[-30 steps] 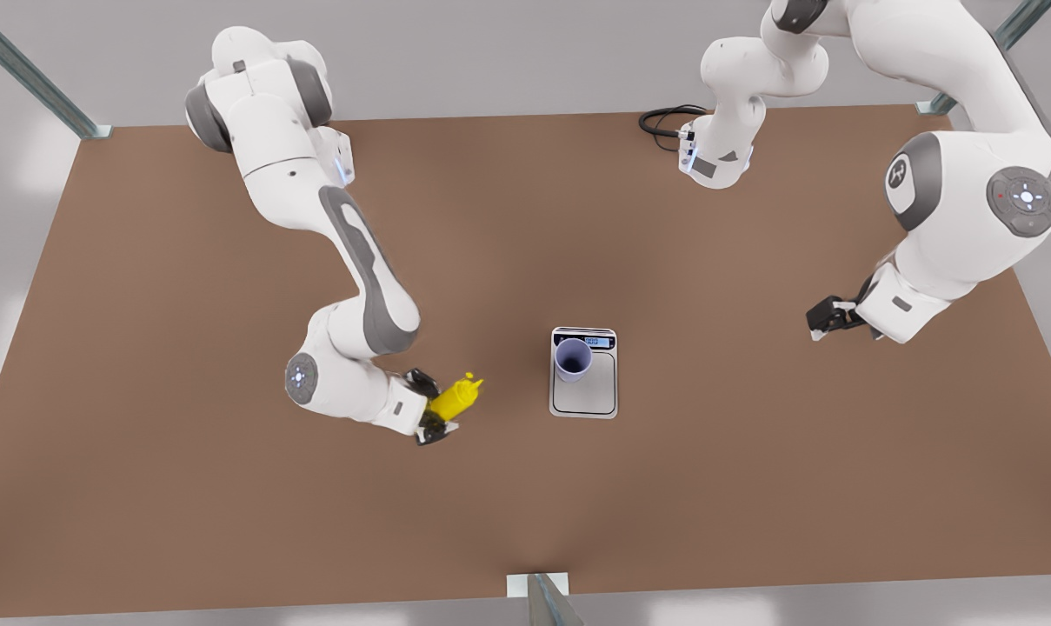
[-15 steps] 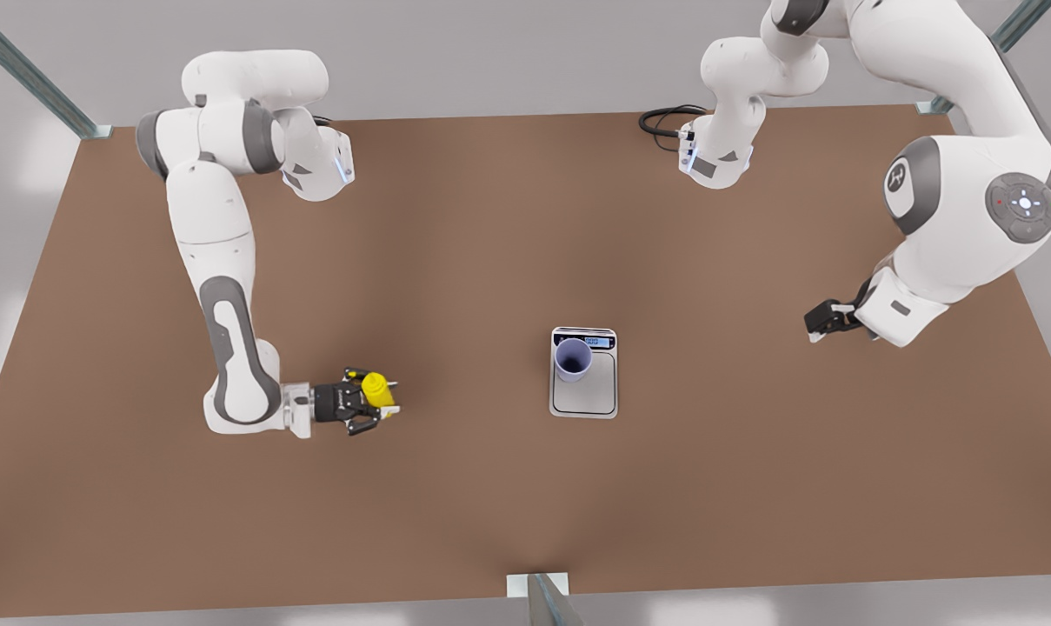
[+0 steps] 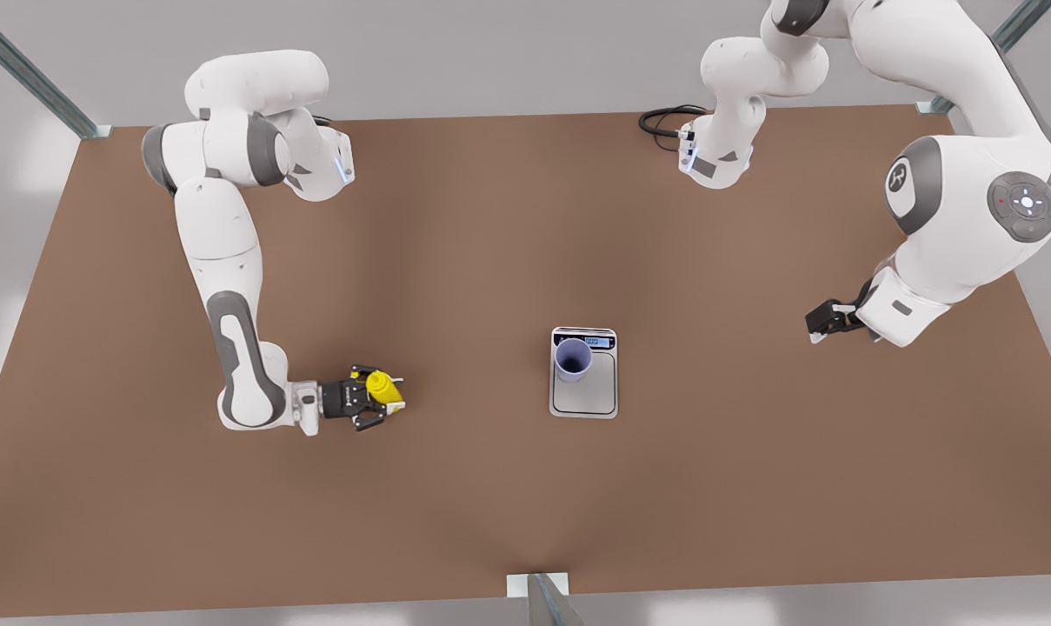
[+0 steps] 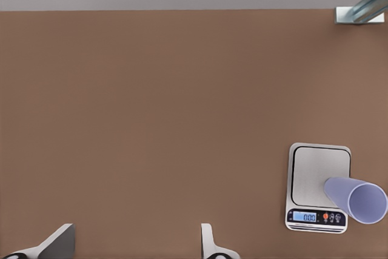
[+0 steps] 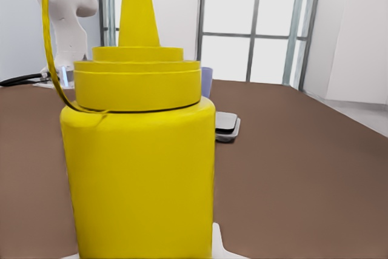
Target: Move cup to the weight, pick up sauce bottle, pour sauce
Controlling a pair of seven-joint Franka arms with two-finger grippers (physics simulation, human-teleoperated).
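The right claw (image 3: 384, 399) sits low over the brown counter (image 3: 490, 496) on the front view's left, its arm dropping from the shoulder, bending at the elbow and ending in a wrist that lies level and points toward the middle of the counter. Its fingers are clamped on the sauce bottle (image 3: 382, 388), which stands upright between them; in the right wrist view the yellow bottle (image 5: 139, 168) rises close before the camera with its pointed nozzle straight up and a white fingertip (image 5: 217, 244) at its foot.

The cup (image 3: 573, 358) stands on the weight (image 3: 584, 396) at the counter's middle, well apart from the bottle, at the end of the platform next to the display strip. The left wrist view shows the same cup (image 4: 357, 197) and scale (image 4: 309, 180), whose lit display reads zeros.

The left claw (image 3: 821, 324) hangs on the front view's right, well away from the scale, on a folded arm with its wrist turned toward the centre. It waits, holding nothing, its two fingertips (image 4: 57, 242) spread wide apart.

A black cable (image 3: 664, 120) lies coiled by that arm's base.
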